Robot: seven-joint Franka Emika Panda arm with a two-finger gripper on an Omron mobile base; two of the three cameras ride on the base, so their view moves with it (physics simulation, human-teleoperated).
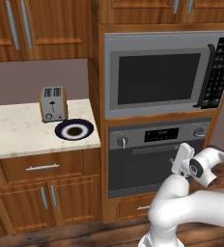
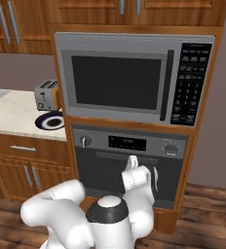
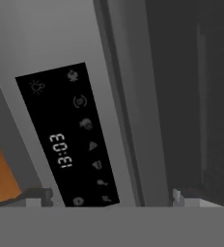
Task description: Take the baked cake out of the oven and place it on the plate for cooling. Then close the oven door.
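The oven door (image 1: 157,169) is shut, so nothing is done yet; the baked cake is presumably inside the oven (image 2: 129,163). The tool (image 3: 111,195), jaws wide and empty, faces the door's handle (image 1: 152,150). The plate (image 1: 74,130) waits on the bench (image 1: 17,130), left of the oven.

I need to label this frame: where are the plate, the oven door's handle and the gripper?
plate (image 1: 62,131): left base view, navy rim, left side.
oven door's handle (image 1: 150,150): left base view, middle of the silver bar.
gripper (image 3: 111,195): hand view, midway between the fingertips, jaws wide apart.
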